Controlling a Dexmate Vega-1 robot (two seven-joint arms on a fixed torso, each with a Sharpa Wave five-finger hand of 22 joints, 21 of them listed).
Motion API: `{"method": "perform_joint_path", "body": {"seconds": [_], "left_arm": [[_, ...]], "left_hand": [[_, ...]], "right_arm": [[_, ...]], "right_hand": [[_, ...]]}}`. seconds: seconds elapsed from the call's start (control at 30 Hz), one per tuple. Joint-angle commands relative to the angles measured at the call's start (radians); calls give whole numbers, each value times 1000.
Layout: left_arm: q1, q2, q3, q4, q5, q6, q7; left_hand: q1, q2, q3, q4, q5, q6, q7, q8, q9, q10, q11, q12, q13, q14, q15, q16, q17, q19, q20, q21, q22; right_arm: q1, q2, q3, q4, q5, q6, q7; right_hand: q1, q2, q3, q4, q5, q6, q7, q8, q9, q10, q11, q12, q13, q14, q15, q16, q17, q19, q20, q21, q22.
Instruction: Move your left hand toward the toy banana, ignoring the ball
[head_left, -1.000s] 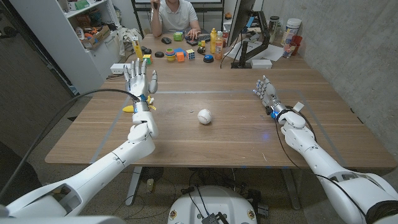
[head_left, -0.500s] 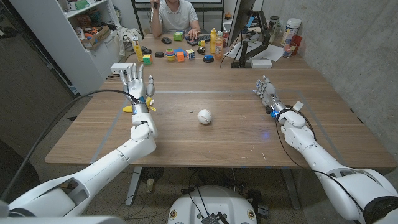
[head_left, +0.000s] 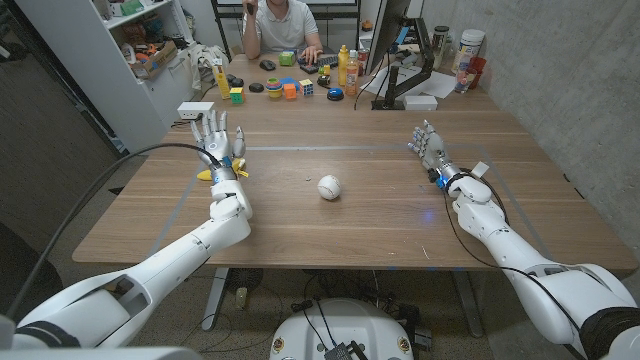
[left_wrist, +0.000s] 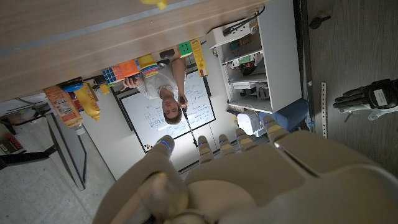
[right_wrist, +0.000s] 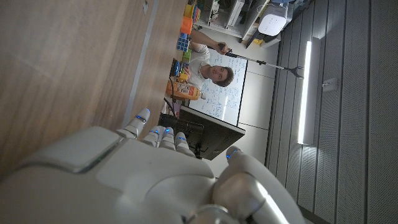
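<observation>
Over on the left side of the bench (head_left: 380, 215) I've got the toy banana (head_left: 207, 175), mostly hidden behind my left hand (head_left: 222, 140), so I can't really call which way its long axis runs. That hand's raised right above it, fingers spread, holding nothing. The ball (head_left: 329, 186) sits mid-bench, well apart. My right hand (head_left: 427, 147) is empty too, fingers loosely apart.

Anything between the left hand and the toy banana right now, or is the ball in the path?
Nothing visible blocks it. The left hand is raised with fingers apart, right over the toy banana, which peeks out beside its wrist. The ball lies apart toward the table's middle, off that path.
</observation>
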Motion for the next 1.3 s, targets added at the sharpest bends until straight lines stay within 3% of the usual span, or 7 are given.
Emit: {"method": "perform_joint_path", "body": {"seconds": [0.03, 0.67, 0.93, 1.3], "left_arm": [[-88, -38, 53, 156, -62, -27, -43], [-121, -71, 122, 268, -135, -57, -74], [-115, -64, 124, 264, -155, -77, -63], [-108, -46, 124, 231, -160, -76, -57]], "left_hand": [[-9, -2, -1, 8, -7, -1, -4, -2, 1, -5, 0, 4, 2, -53, -22, 3, 5, 1, -7, 5, 3], [-17, -2, -6, 17, -10, -7, -4, -5, 1, -5, 6, 5, 4, -55, -25, 4, 6, 1, -18, 7, 3], [-20, -2, -8, 20, -11, -8, -4, -6, 2, -7, 7, 4, 5, -57, -25, 4, 7, 3, -21, 8, 3], [-25, -1, -11, 27, -12, -9, -4, -7, 2, -7, 6, 5, 6, -63, -31, 4, 7, 5, -29, 9, 3]], "right_arm": [[22, 3, 0, 50, -1, 22, 17], [42, 11, -3, 84, -5, 29, 17], [59, 19, -6, 122, -7, 38, 26], [56, 22, -6, 117, -7, 37, 23]], "right_hand": [[0, 118, 1, -3, 6, -11, 5, 3, 3, -5, 4, 4, 2, 2, 9, 6, 2, -33, -93, -4, 3], [-1, 116, -2, -3, 6, -11, 4, 4, 3, -6, 5, 4, 2, 1, 9, 5, 2, -31, -93, -11, 3], [-1, 116, -3, -3, 6, -11, 4, 4, 3, -5, 4, 5, 2, 0, 9, 5, 2, -30, -92, -14, 3], [-1, 116, -5, -3, 6, -11, 4, 4, 3, -5, 5, 5, 2, 0, 10, 4, 2, -29, -92, -18, 3]]}}
